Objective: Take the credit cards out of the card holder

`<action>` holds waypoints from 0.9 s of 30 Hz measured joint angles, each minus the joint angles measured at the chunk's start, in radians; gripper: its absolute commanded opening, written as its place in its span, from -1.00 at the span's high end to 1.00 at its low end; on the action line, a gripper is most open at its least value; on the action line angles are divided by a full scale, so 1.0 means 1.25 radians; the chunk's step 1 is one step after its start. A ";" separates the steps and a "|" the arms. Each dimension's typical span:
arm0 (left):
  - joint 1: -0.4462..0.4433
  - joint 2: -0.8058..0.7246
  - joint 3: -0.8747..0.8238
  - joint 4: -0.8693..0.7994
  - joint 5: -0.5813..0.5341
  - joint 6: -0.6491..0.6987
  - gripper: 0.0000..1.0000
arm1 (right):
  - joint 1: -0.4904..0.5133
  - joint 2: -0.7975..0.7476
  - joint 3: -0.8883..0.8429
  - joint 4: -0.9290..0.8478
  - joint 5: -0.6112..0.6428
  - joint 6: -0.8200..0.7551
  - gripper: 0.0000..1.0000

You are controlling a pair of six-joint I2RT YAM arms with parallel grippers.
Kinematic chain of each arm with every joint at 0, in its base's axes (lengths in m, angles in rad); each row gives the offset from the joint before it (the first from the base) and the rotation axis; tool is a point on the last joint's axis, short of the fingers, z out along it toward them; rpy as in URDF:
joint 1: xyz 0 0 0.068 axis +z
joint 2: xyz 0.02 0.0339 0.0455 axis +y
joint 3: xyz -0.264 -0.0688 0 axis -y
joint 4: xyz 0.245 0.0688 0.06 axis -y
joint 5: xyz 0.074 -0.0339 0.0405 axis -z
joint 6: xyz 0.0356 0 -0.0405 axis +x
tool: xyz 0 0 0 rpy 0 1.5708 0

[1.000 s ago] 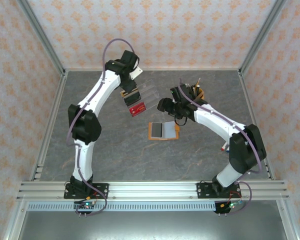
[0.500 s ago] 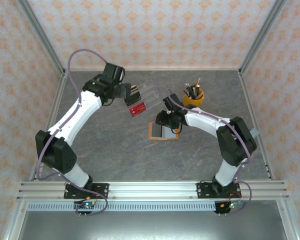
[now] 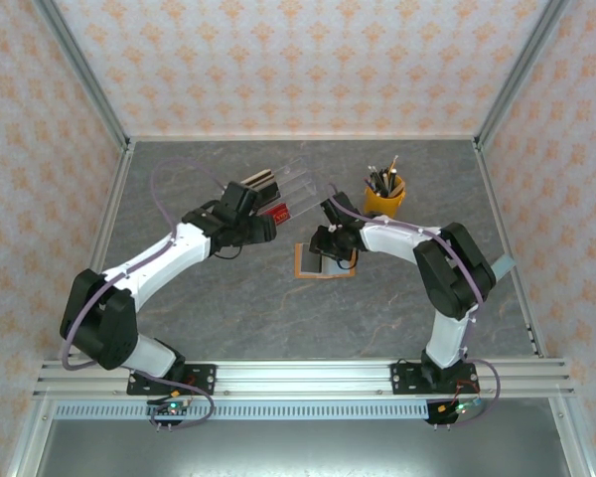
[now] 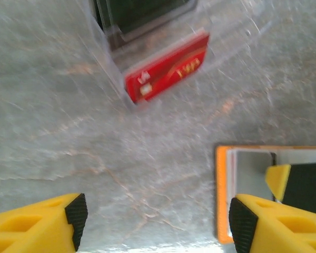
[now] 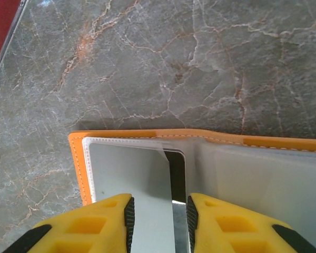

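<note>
The card holder lies open on the grey table, orange rim around clear sleeves over grey. A dark credit card shows part way out of the left sleeve. My right gripper hangs just over it, jaws narrowed but still apart, with the sleeve edge and the dark card between the fingers. It stands on the holder's far side in the top view. My left gripper is wide open over bare table, left of the holder. A red credit card lies in a clear tray.
The clear tray with dark cards stands behind the holder, the red card at its near end. A yellow cup of pens stands at the back right. Metal rails and patterned walls ring the table.
My left arm has drawn back from the tray toward the holder and its jaws have widened. My right gripper has come down onto the open holder and its jaws have narrowed.
</note>
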 measured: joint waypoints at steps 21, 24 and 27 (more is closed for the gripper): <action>-0.072 0.249 -0.015 0.225 0.254 -0.160 0.71 | -0.045 -0.027 -0.090 0.103 -0.072 0.015 0.51; -0.072 0.260 0.002 0.229 0.259 -0.160 0.73 | -0.045 -0.027 -0.091 0.105 -0.075 0.015 0.55; -0.072 0.270 0.011 0.235 0.266 -0.160 0.75 | -0.045 -0.027 -0.093 0.107 -0.078 0.015 0.57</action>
